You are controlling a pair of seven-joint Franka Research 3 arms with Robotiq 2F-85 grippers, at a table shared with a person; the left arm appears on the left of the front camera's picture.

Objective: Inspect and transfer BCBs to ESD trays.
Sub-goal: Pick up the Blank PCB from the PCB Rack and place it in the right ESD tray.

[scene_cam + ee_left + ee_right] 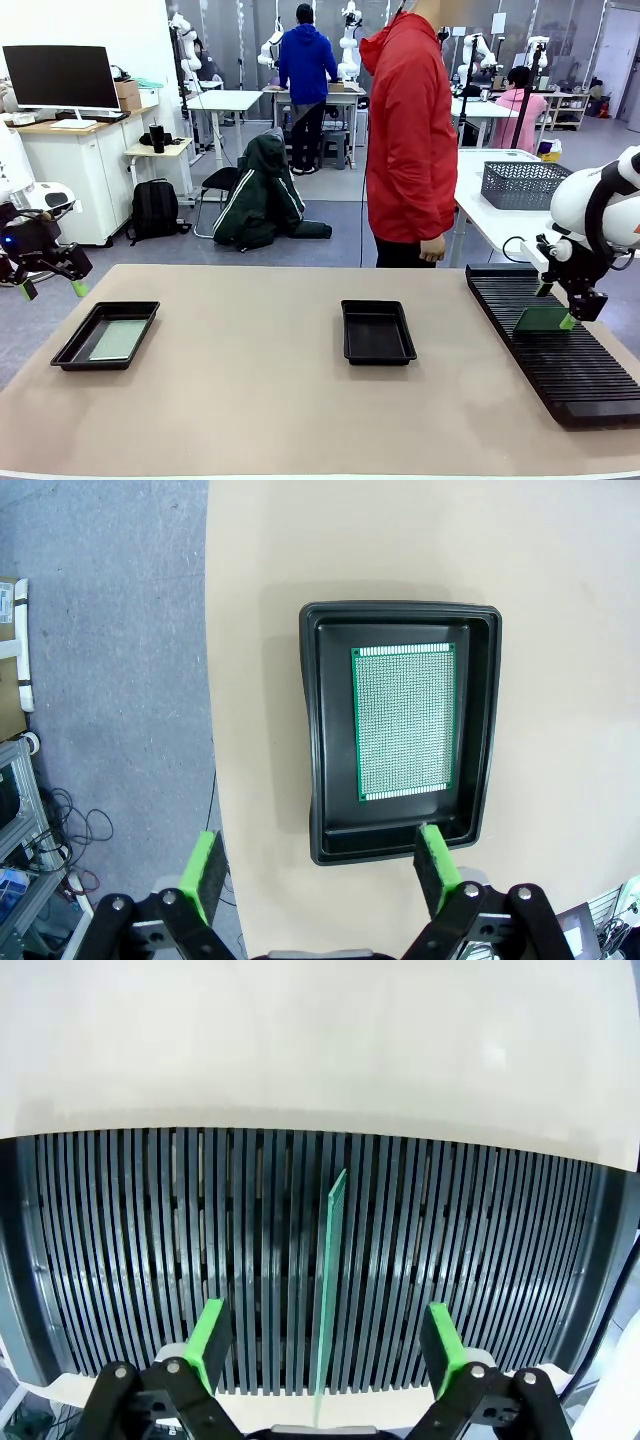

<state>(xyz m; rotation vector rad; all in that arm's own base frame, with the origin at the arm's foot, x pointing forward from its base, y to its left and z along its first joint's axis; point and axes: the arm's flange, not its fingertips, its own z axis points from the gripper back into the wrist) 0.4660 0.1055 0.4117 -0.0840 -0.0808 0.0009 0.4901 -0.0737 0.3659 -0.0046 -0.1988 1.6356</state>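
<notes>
Logged one BCB [117, 340] flat in left ESD tray [72, 352], centre ESD tray [349, 350] unfilled. Saw another BCB [540, 320] upright in rack [565, 375], ungripped between spread jaws of right gripper [325, 1325]. Noted left gripper [318, 842] released above left ESD tray.

On the table [250, 400], a BCB [117, 340] is laid flat in the left ESD tray [70, 351], the middle ESD tray [348, 332] is set well apart, and another BCB [538, 320] is stood edgewise in the rack [575, 375] at right.

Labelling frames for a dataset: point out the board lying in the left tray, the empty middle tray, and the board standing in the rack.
Lying board [405, 720]: left wrist view, middle of its face.
Empty tray [378, 333]: front view, its bare floor.
Standing board [328, 1300]: right wrist view, its thin edge.
</notes>
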